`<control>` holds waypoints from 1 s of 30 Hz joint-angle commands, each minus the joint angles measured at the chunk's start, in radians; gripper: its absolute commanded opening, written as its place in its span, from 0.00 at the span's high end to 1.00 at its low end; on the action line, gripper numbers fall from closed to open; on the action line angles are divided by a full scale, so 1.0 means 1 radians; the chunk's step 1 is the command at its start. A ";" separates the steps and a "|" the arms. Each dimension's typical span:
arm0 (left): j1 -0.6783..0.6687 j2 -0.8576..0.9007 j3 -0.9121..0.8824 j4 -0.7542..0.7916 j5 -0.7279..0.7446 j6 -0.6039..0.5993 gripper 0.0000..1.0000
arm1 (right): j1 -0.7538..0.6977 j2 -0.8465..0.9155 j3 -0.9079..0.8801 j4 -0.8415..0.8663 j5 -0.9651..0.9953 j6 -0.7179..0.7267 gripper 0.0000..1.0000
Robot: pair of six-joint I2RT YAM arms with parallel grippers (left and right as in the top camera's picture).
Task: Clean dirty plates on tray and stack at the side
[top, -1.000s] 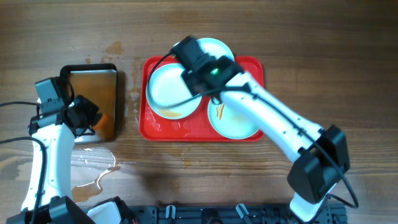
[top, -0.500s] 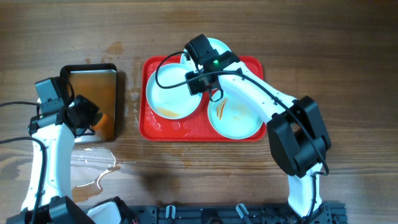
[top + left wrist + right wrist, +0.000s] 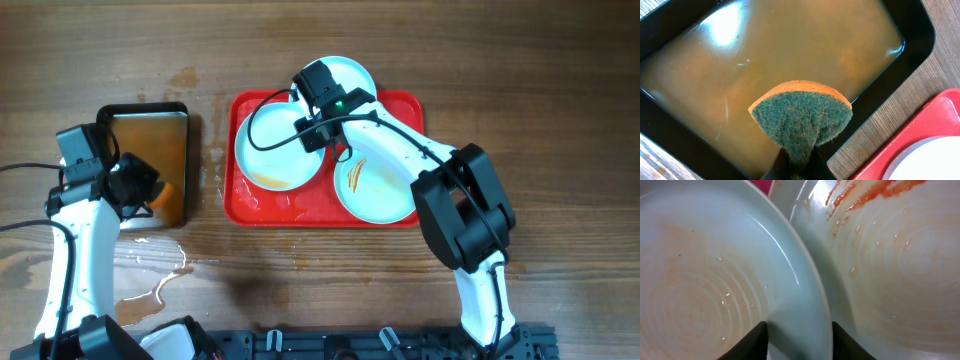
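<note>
The red tray (image 3: 250,205) holds three pale plates. The left plate (image 3: 270,150) has a brown smear at its front. The right plate (image 3: 385,190) has orange streaks. The back plate (image 3: 352,78) lies partly under my right arm. My right gripper (image 3: 318,128) is open, its fingers astride the left plate's right rim. The right wrist view shows the gripper (image 3: 799,332), the left plate (image 3: 700,290) and the streaked back plate. My left gripper (image 3: 797,162) is shut on a green-and-orange sponge (image 3: 800,112) over the pan.
A black-rimmed pan (image 3: 150,110) of brown water stands left of the tray; its rim also shows in the left wrist view (image 3: 920,30). A water puddle (image 3: 150,275) lies on the wood at the front left. A black rail (image 3: 380,345) runs along the front edge.
My right gripper has moved a little right and down onto the left plate's right rim, and the arm's elbow has swung in. The left arm and sponge have not moved.
</note>
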 commanded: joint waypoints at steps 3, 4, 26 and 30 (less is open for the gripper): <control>0.006 0.004 0.015 0.003 0.013 0.002 0.96 | -0.003 0.011 0.017 -0.008 0.010 0.001 0.96; 0.006 0.004 0.015 0.003 0.013 0.002 0.96 | -0.003 0.004 0.021 -0.011 0.011 0.000 0.96; 0.006 0.004 0.015 0.011 0.013 0.002 0.96 | 0.204 -0.345 0.032 -0.134 0.781 -0.214 0.96; 0.006 0.004 0.015 0.011 0.013 0.001 0.96 | 0.327 -0.348 0.032 -0.069 0.993 -0.464 0.96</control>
